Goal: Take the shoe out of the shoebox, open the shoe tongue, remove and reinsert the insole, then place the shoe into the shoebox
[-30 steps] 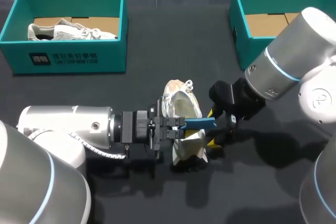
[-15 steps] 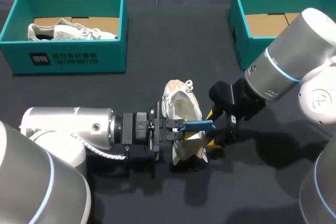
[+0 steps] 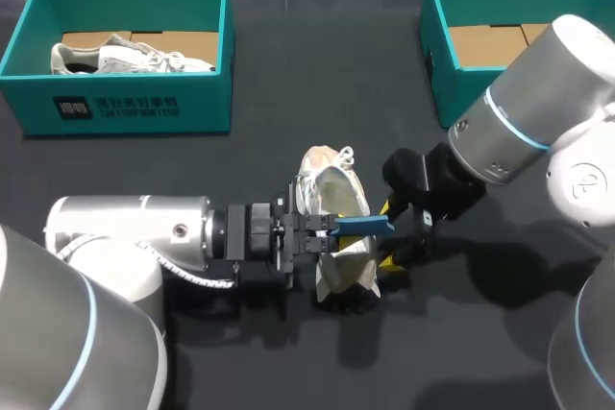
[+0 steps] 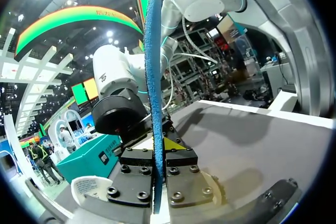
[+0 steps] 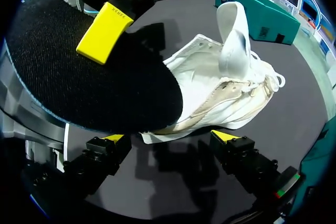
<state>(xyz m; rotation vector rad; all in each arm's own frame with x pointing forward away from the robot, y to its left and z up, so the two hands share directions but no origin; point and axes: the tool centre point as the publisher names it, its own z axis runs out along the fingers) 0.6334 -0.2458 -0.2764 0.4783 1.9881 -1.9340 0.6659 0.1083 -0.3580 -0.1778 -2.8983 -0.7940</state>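
One insole [image 3: 365, 227], clenched in left hand [image 3: 331, 230], partly hides shoe [image 3: 332, 187]; right hand [image 5: 169, 138] released

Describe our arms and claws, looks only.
Left arm and right arm: fat silver-grey tubes, light-blue joint rings, black wrists. A pale ribbed cable runs under the left. Left claw and right claw: black bolted blocks, yellow tips.

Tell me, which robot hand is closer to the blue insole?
Left. The left gripper is shut on the insole above the shoe. The right gripper is open on the shoe's other side, by the insole's free end.
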